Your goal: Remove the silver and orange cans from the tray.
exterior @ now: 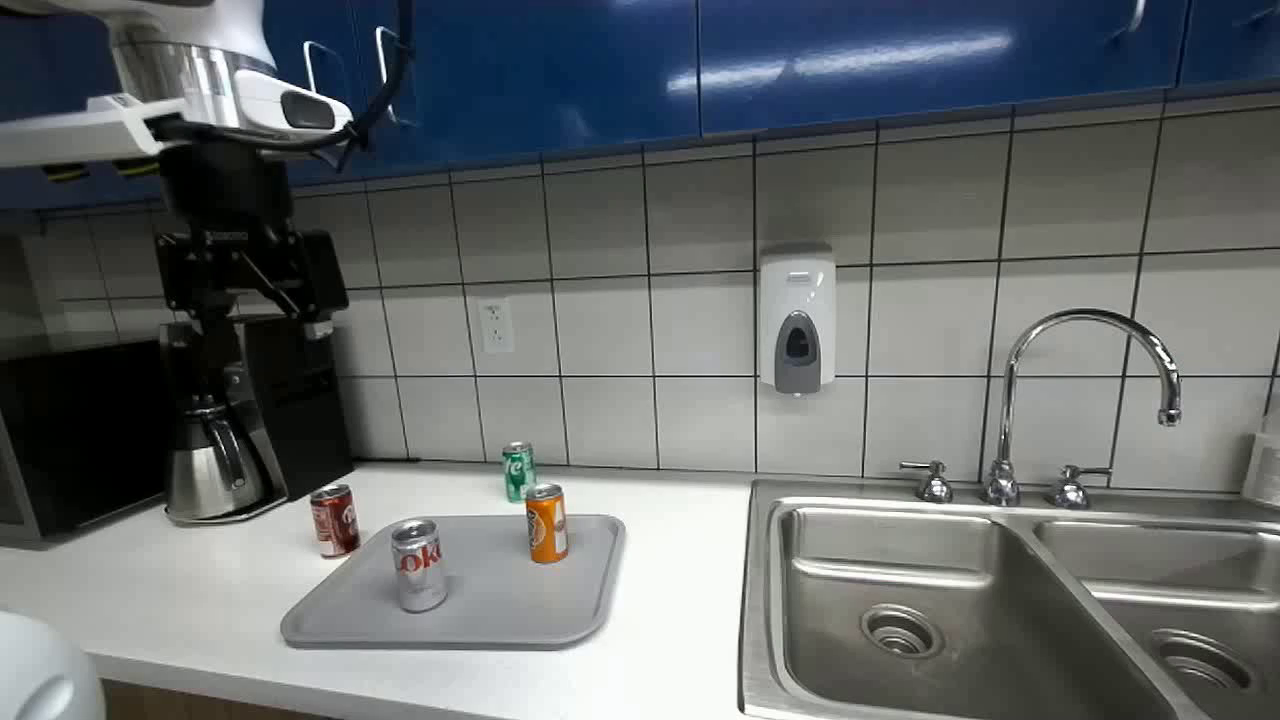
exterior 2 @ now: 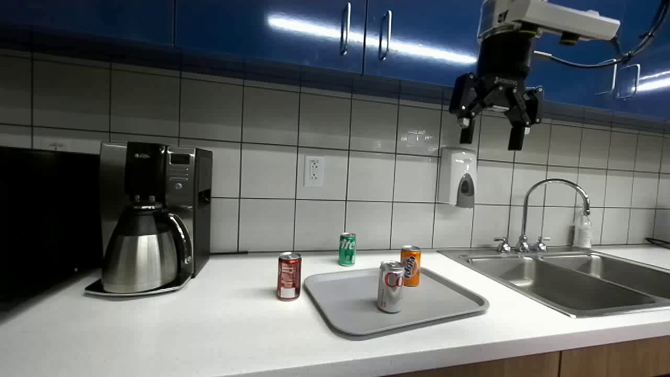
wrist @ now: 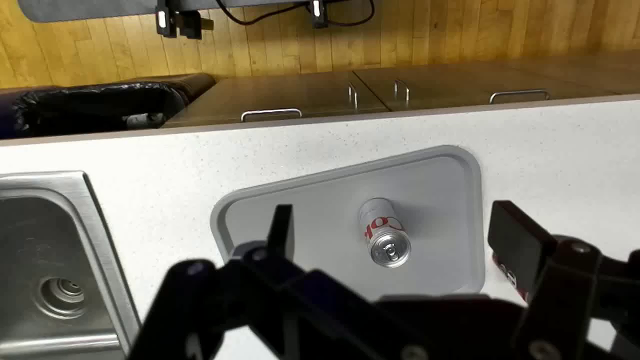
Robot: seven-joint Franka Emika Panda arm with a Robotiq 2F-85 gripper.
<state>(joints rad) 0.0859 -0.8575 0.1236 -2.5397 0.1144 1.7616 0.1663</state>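
The silver can stands upright on the grey tray in both exterior views (exterior: 419, 570) (exterior 2: 390, 290) and in the wrist view (wrist: 382, 225). The orange can stands upright on the tray in both exterior views (exterior: 547, 525) (exterior 2: 413, 266); the silver can partly covers it in one of them. It is hidden in the wrist view, where the gripper covers that area. The grey tray (exterior: 500, 615) (exterior 2: 345, 309) (wrist: 440, 190) lies on the counter. My gripper (exterior 2: 491, 140) is open and empty, high above the counter. In the wrist view the silver can shows between its fingers (wrist: 402, 227).
A red can (exterior: 335, 520) (exterior 2: 289, 277) and a green can (exterior: 519, 472) (exterior 2: 347, 249) stand on the counter beside the tray. A coffee maker (exterior 2: 180, 209) stands on one side, a sink (exterior: 760, 600) (exterior 2: 565, 309) on the other. Blue cabinets (exterior 2: 261, 52) hang above.
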